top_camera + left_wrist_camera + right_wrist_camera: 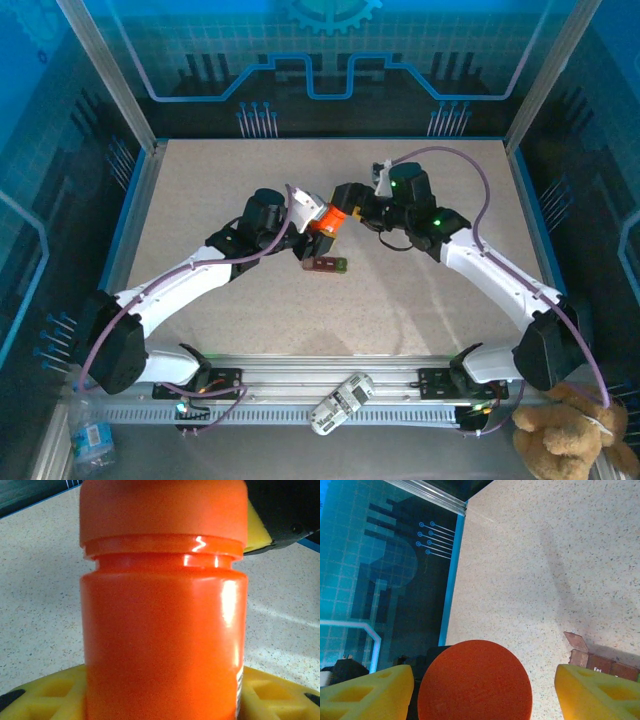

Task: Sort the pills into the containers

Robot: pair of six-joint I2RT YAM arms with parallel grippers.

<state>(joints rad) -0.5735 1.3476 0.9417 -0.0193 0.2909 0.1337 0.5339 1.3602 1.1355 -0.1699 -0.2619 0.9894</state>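
My left gripper (312, 222) is shut on an orange pill bottle (326, 220), held above the middle of the table. In the left wrist view the bottle (162, 630) stands between the yellow fingers (45, 692), cap at the top. My right gripper (347, 213) faces the bottle's cap. Its jaws stand open on either side of the round orange cap (475, 680), with a clear gap to the right finger (595, 690). The containers (327, 265), a dark red strip with a green end, lie on the table just below the bottle, and their red end (600, 662) shows beside the right finger. The pills are out of view.
A speckled beige table (220, 180) is ringed by blue walls and aluminium posts. A white handset (340, 402) lies on the front rail. A teddy bear (570, 435) sits at the near right and a small water bottle (92, 440) at the near left.
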